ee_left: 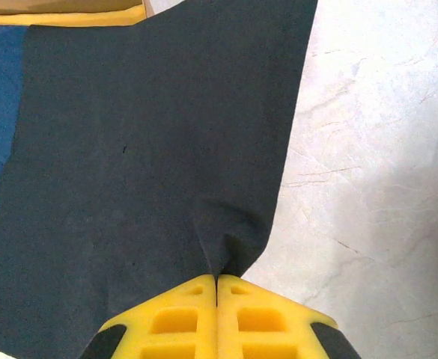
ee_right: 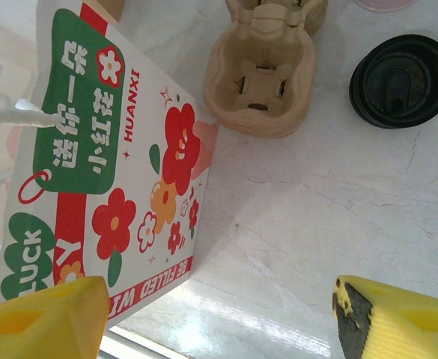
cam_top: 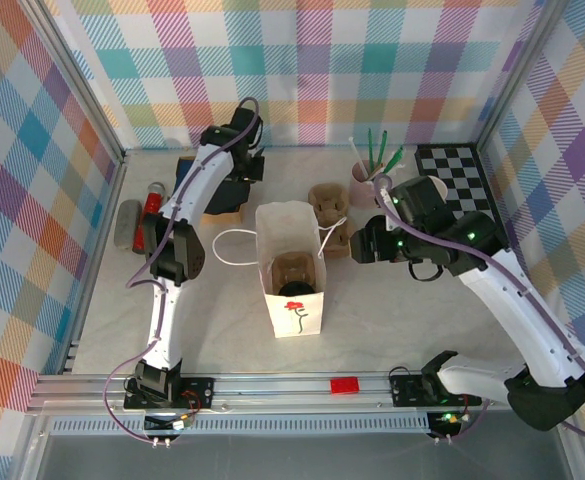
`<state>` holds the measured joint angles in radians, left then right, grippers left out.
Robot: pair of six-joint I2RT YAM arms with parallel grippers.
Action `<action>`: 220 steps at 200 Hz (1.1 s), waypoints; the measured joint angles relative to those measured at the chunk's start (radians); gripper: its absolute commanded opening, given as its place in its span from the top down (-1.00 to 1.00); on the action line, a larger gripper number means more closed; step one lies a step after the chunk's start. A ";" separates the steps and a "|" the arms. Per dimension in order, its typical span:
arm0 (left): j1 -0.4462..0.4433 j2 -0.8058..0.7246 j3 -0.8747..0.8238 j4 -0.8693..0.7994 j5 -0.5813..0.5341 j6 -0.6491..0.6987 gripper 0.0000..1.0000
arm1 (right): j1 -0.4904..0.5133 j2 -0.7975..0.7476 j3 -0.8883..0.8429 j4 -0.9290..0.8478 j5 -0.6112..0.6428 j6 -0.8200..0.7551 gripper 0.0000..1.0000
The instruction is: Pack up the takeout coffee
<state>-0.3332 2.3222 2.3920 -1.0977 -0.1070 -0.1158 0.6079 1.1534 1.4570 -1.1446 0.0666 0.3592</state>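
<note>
Your right end effector [ee_right: 217, 299] hangs over bare counter [ee_right: 301, 217], its yellow fingers spread wide with nothing between them. Just beside the finger at the left of the wrist view stands the white paper bag [ee_right: 114, 172] — its printed face of red flowers and a green panel is turned toward the camera. Ahead of the fingers lies a brown pulp cup carrier [ee_right: 260, 82], close to the bag. Ahead and to the right, beyond the other finger, a loose black lid sits on the counter outside the bag. You see it from above. Farther off, your left end effector [ee_left: 218, 278] has its fingers pressed together — they pinch a pucker of black cloth [ee_left: 151, 149] that stretches away ahead of them.
</note>
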 measured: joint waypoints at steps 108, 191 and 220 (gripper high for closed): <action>0.006 -0.007 -0.060 0.005 0.021 -0.015 0.93 | 0.000 -0.024 -0.004 0.000 0.000 0.000 -0.57; 0.082 -0.007 -0.064 0.027 0.061 -0.027 0.93 | 0.000 -0.006 -0.004 0.000 0.000 0.002 -0.56; 0.094 -0.007 -0.064 0.027 0.066 -0.030 0.93 | 0.000 -0.003 -0.004 0.000 -0.001 0.006 -0.56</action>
<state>-0.2394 2.3154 2.3276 -1.0706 -0.0406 -0.1455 0.6079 1.1503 1.4532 -1.1446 0.0658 0.3656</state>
